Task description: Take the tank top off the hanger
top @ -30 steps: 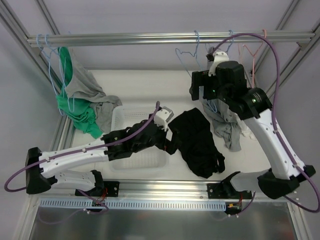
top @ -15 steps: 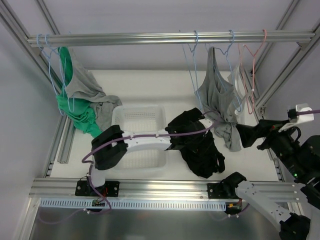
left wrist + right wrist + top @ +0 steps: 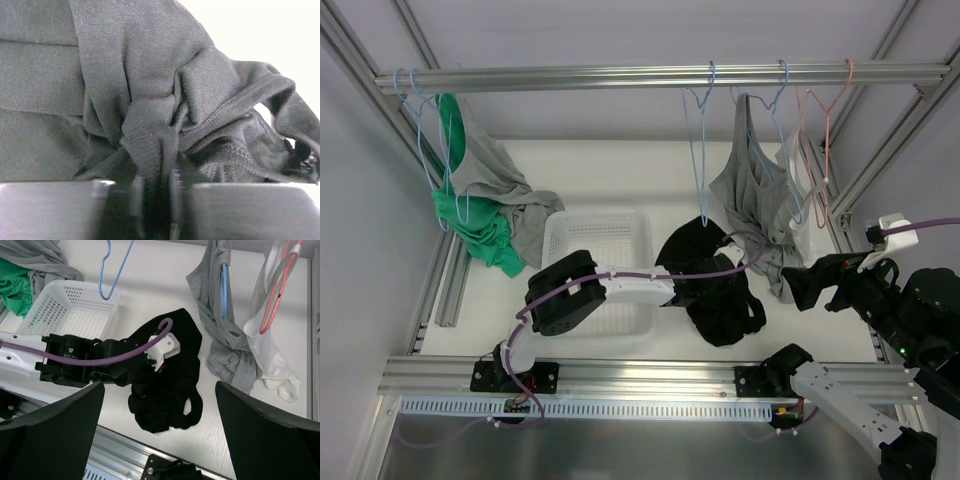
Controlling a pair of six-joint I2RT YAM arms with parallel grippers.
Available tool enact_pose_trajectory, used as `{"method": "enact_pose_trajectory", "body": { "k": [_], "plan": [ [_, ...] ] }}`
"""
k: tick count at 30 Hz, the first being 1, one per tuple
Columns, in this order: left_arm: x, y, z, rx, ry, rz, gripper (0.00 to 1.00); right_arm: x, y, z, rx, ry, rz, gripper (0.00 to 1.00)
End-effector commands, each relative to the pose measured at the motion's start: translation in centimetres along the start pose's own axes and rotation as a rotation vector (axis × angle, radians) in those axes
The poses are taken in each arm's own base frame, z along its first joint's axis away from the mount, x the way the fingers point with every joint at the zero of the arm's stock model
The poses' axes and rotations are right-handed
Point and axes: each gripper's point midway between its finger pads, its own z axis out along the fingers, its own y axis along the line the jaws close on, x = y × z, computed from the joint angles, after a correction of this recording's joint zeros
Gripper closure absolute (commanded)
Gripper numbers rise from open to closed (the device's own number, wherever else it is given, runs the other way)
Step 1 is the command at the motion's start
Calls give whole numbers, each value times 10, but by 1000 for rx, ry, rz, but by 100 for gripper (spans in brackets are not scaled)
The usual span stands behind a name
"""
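Newly closed, the left gripper (image 3: 158, 202), arm stretched low rightward, pinches a bunched fold of the black tank top (image 3: 730, 310)

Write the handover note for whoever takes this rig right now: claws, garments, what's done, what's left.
Left claw: shut on a fold of the black tank top.
Right claw: open, empty, raised clear of the garments.
The black tank top lies crumpled on the table, right of the white basket. A bare blue hanger hangs from the rail above it.
The grey tank top is still on its own hanger on the rail, with a white garment beside it.
Done: black top is off its hanger.
Left: probably drop it in the basket, then take the grey one.
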Motion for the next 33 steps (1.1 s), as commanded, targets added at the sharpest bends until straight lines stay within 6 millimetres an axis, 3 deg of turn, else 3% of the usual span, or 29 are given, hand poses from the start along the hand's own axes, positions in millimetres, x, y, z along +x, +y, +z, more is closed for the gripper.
{"method": "enact_pose_trajectory", "body": {
  "k": [1, 3, 4, 6, 7, 8, 9, 11, 12, 17, 18, 22, 28, 33],
  "plan": [
    [45, 16, -6, -63, 115, 8, 100, -7, 7, 1, -46, -37, -18, 0],
    [39, 20, -19, -95, 78, 22, 100, -6, 8, 2, -52, -41, -24, 0],
    [23, 13, -37, -84, 25, 26, 100, -8, 9, 1, -61, -56, -25, 0],
    [15, 19, -57, -129, -30, 44, 100, -8, 8, 2, -52, -67, -27, 0],
    [-3, 10, -81, -105, -93, 43, 100, -11, 7, 2, -51, -87, -27, 0],
    [-3, 12, -91, -110, -109, 51, 100, -13, 6, 3, -42, -92, -29, 1],
    [-24, 9, -116, -96, -177, 35, 100, -14, 2, 4, -22, -93, -32, 1],
    [-35, 7, -138, -80, -226, 39, 100, -16, 1, 7, -7, -91, -39, 1],
    [-52, 5, -160, -61, -285, 25, 100, -17, 1, 7, -7, -92, -38, 0],
    [-94, 5, -227, -10, -432, 43, 100, -23, 0, 12, 8, -119, -15, 1],
    [-105, 8, -249, 4, -481, 29, 100, -23, -1, 13, 13, -114, -15, 1],
    [-122, 23, -298, -10, -578, 14, 100, -24, -3, 13, 27, -117, -16, 0],
    [-133, 67, -355, -153, -679, -27, 100, -31, -6, 9, 42, -138, -16, 0],
    [-141, 116, -404, -358, -772, -103, 100, -33, -3, 15, 37, -121, -17, 0]
  ]
}}
